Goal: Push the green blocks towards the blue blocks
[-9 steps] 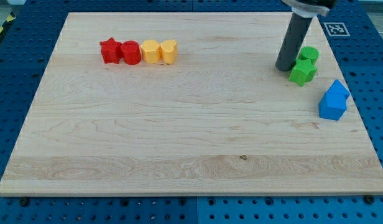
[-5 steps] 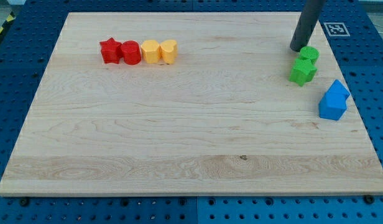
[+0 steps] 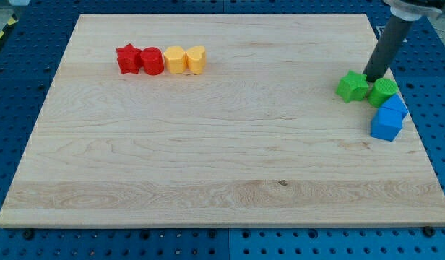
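Four blocks sit in a tight row near the view's top left of the table [image 3: 208,166]: a red star block [image 3: 127,58], a red rounded block [image 3: 152,61] touching it, then a yellow rounded block [image 3: 175,59] and a yellow heart-like block [image 3: 196,59], each against its neighbour. Well apart, at the view's right, a green star block [image 3: 352,87] lies just beside a green round block [image 3: 383,91]. My tip [image 3: 371,78] rests between the two green blocks, at their upper edge, with the dark rod slanting up toward the view's top right. There is no gripper on this rod, so nothing is grasped. Right below the green round block, touching it, two blue blocks lie together: a blue peaked block [image 3: 394,106] and a blue blocky one [image 3: 386,125].
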Tool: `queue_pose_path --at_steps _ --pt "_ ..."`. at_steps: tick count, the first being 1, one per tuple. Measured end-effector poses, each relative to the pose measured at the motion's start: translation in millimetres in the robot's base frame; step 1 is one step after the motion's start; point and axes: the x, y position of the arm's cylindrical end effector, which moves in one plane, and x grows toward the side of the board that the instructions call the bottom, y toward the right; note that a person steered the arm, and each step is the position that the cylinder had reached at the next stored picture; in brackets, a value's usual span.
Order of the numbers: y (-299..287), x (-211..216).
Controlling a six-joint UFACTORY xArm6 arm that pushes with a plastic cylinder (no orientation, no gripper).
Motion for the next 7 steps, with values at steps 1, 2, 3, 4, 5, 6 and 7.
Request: queue_pose_path --at_steps 1,2,3,4,5,6,7 --pt "-12 -19" --pt "-36 2" --pt "-36 26" --pt "-36 32" --pt "-36 44" --pt "-36 63" --pt "-46 46"
